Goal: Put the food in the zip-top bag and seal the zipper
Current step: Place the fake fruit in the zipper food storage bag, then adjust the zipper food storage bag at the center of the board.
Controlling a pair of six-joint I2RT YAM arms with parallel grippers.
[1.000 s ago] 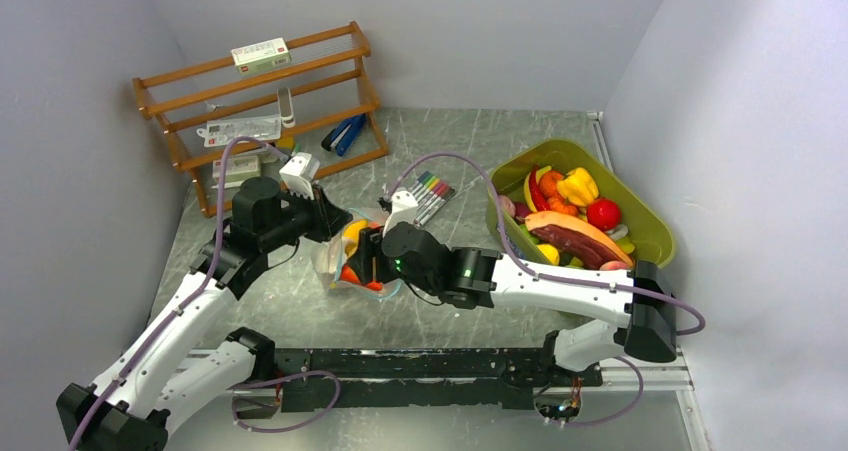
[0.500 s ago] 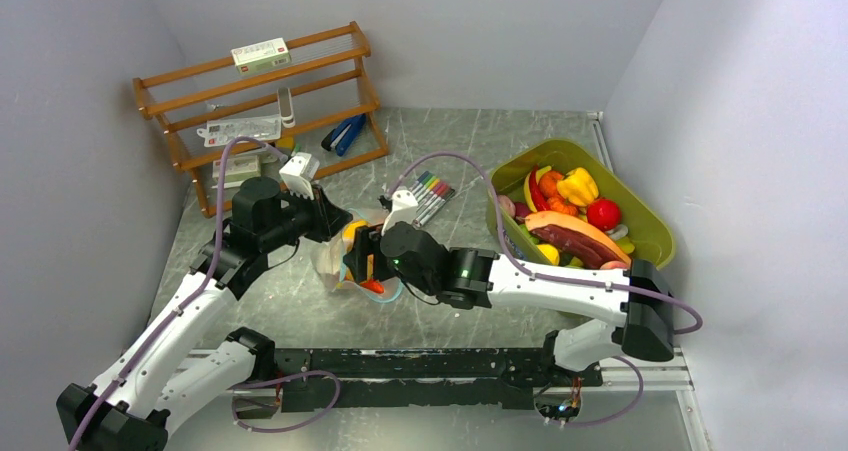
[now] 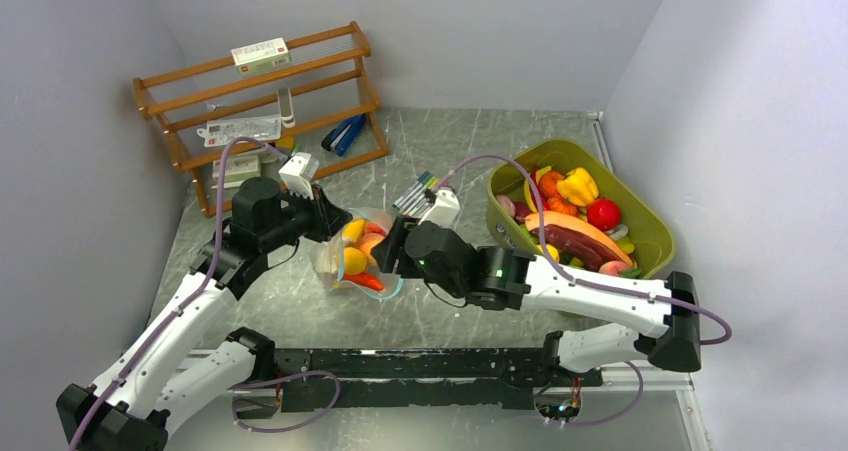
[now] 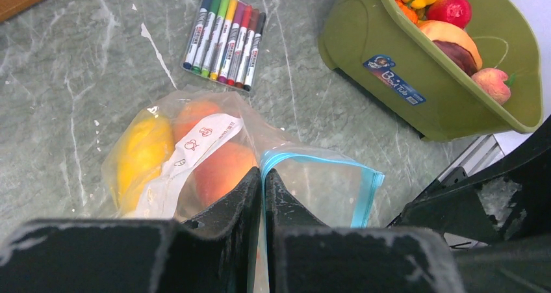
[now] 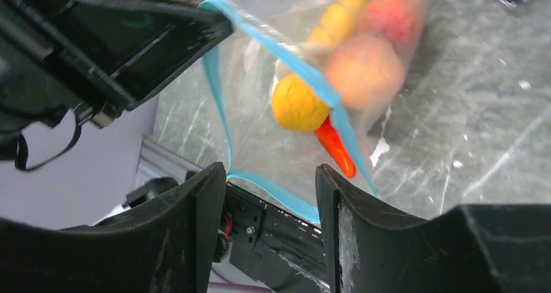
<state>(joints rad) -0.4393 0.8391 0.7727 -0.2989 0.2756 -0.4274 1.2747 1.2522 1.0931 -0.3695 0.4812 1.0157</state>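
Grey stone table (image 3: 300, 316) holds the zip-top bag (image 4: 312, 189) near its middle, between the two arms. The food is inside the bag: two yellow fruits (image 4: 140, 156) and two peach-coloured fruits (image 4: 221, 173). A long orange-red piece (image 5: 334, 147) lies at the bag's mouth. The left gripper (image 4: 262, 176) is pinched tight on the blue zipper (image 4: 325, 162). The bag's mouth gapes open. The right gripper (image 5: 269, 176) has its jaws wide apart just in front of the mouth and holds nothing. More toy fruit fills the green tub (image 4: 364, 39). Marker pens (image 4: 225, 38) lie beside the bag.
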